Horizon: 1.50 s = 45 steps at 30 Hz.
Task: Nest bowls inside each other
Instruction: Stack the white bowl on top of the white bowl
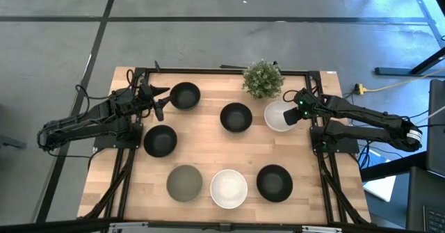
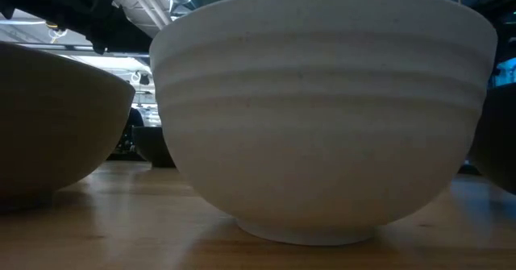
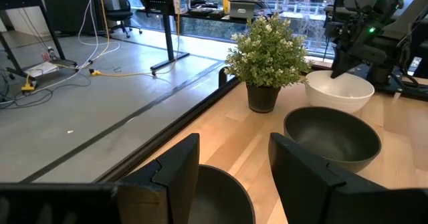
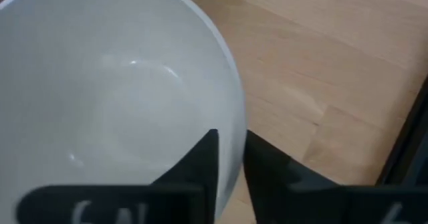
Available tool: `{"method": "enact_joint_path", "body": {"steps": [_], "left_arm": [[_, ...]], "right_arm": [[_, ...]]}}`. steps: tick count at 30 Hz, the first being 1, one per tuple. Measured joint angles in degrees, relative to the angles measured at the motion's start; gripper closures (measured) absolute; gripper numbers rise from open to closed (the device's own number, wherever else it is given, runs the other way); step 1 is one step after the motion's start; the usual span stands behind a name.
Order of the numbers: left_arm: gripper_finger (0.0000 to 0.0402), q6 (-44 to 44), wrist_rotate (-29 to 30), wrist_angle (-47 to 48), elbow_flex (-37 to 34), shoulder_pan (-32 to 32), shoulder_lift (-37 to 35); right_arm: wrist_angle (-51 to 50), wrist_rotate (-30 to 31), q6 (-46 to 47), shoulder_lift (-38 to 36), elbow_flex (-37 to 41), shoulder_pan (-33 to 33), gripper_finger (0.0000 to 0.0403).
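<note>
Seven bowls rest on their bases on the wooden table. Black bowls sit at far left [image 1: 184, 95], centre [image 1: 236, 117], left [image 1: 160, 140] and near right [image 1: 274, 183]. A grey-olive bowl [image 1: 184, 183] and a white bowl [image 1: 229, 188] sit near the front edge. The second white bowl [image 1: 280, 115] stands at far right. My left gripper [image 1: 161, 101] is open, just left of the far-left black bowl [image 3: 214, 194], touching nothing. My right gripper [image 1: 295, 115] is shut on the far-right white bowl [image 4: 114, 103]. My right gripper [image 4: 231, 157] holds the white bowl by its rim [image 4: 238, 134] on the side toward the table's right edge. One finger [image 4: 204, 160] is inside the bowl and the other [image 4: 267, 170] outside. The fingers come from above, slanting in from the right. The bowl sits upright on the table.
A small green potted plant [image 1: 263, 78] stands at the far edge between the central black bowl and the held white bowl. Black frame rails run along the table's far, left and right edges. Bare wood shows between the bowls in the table's middle.
</note>
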State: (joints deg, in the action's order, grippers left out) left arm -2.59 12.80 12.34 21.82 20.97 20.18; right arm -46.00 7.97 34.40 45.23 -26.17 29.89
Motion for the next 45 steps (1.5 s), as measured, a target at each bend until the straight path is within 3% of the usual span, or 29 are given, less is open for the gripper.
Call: {"method": "enact_joint_path", "body": {"steps": [6, 12, 25, 34, 39, 45], "left_arm": [[0.0227, 0.0, 0.0, 0.0, 0.0, 0.0, 0.0], [0.0227, 0.0, 0.0, 0.0, 0.0, 0.0, 0.0], [0.0227, 0.0, 0.0, 0.0, 0.0, 0.0, 0.0], [0.0227, 0.0, 0.0, 0.0, 0.0, 0.0, 0.0], [0.0227, 0.0, 0.0, 0.0, 0.0, 0.0, 0.0], [0.0227, 0.2, 0.0, 0.0, 0.0, 0.0, 0.0]], "right_arm": [[0.1, -0.1, -0.5, 0.0, 0.0, 0.0, 0.0391], [0.5, -0.3, -0.3, 0.0, 0.0, 0.0, 0.0390], [3.3, -10.0, -3.4, 0.1, -7.3, -1.0, 0.0393], [1.7, -10.1, -3.1, 3.9, -19.4, -11.7, 0.0393], [0.1, -5.9, -3.1, 10.2, -26.8, -20.0, 0.0393], [0.6, -5.5, -3.0, 19.0, -32.6, -28.5, 0.0393]]}}
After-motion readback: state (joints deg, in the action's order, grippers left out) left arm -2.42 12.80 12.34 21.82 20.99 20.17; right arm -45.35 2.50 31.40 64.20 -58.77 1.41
